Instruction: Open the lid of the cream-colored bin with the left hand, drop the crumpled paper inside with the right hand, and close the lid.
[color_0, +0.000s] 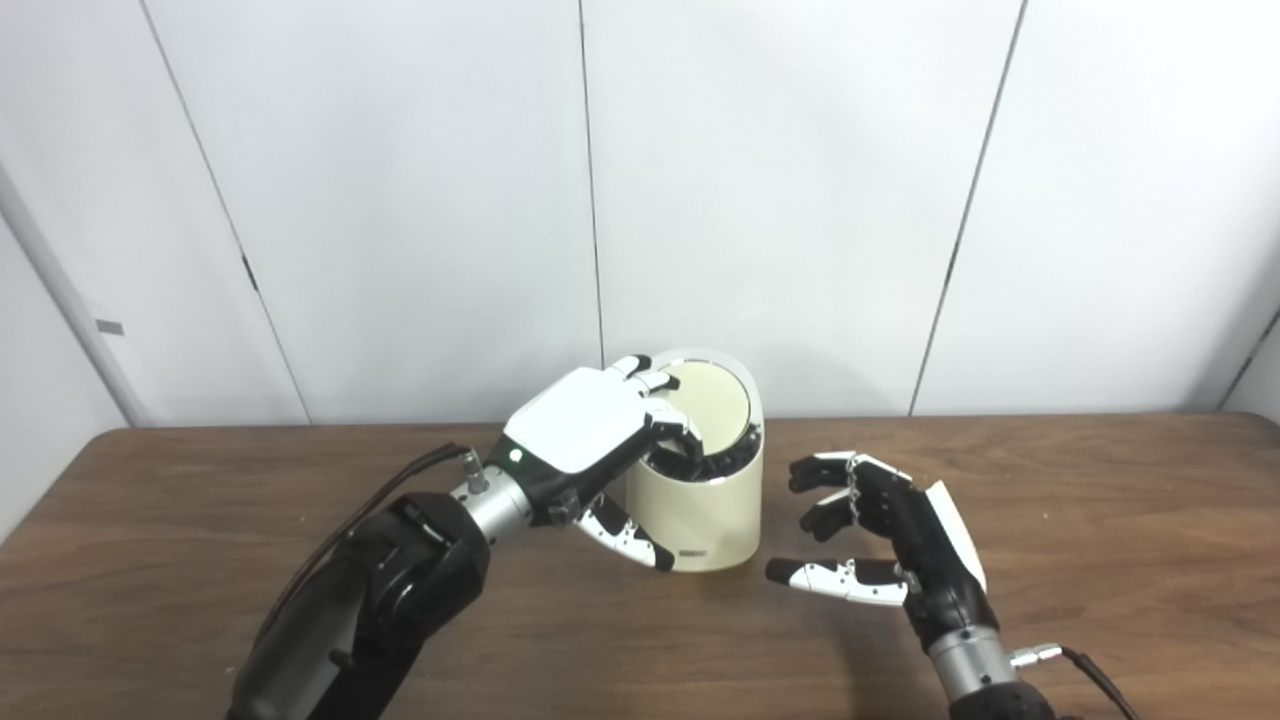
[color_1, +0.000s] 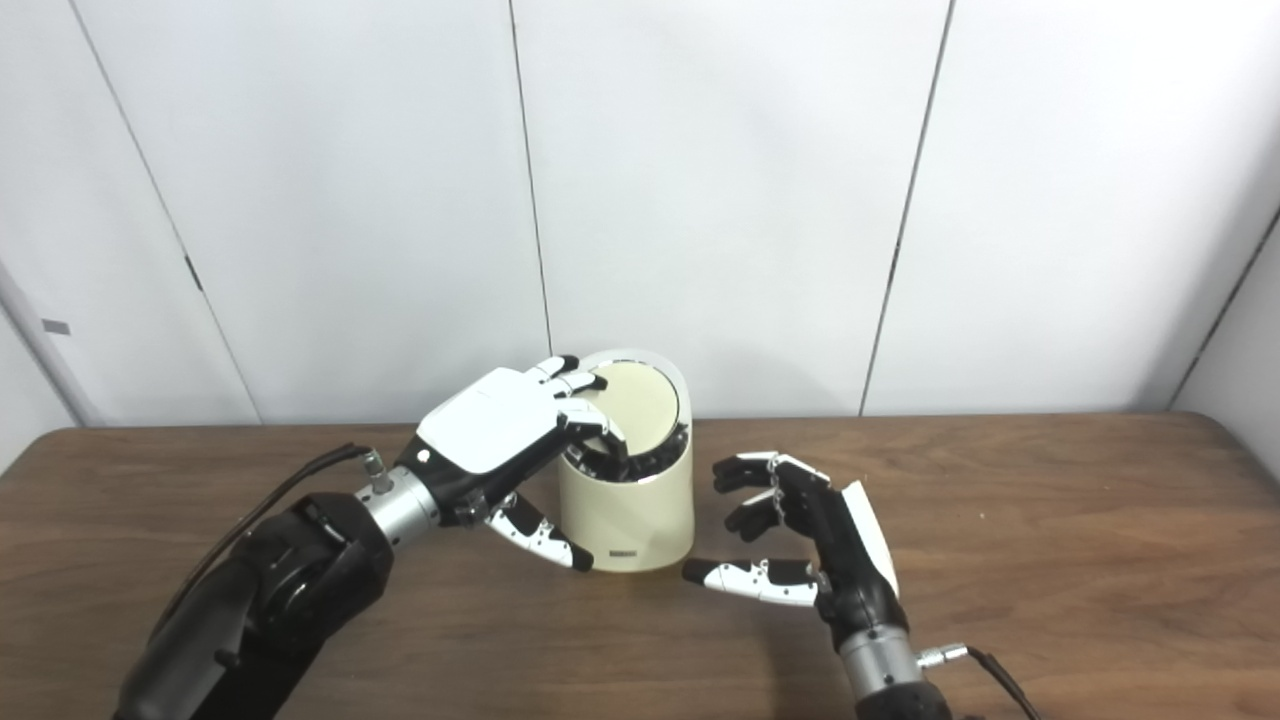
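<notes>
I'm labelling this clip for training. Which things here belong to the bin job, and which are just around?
Part of the job:
- bin, cream, on the table
- lid, tipped open
- left hand, fingers at the bin's rim
- right hand, open and holding nothing, beside the bin
- No crumpled paper shows.

Just around:
- table
- wall panels

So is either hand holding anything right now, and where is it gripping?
The left hand has its fingers hooked over the raised lid at its near-left edge. The right hand is open, holding nothing.
</notes>
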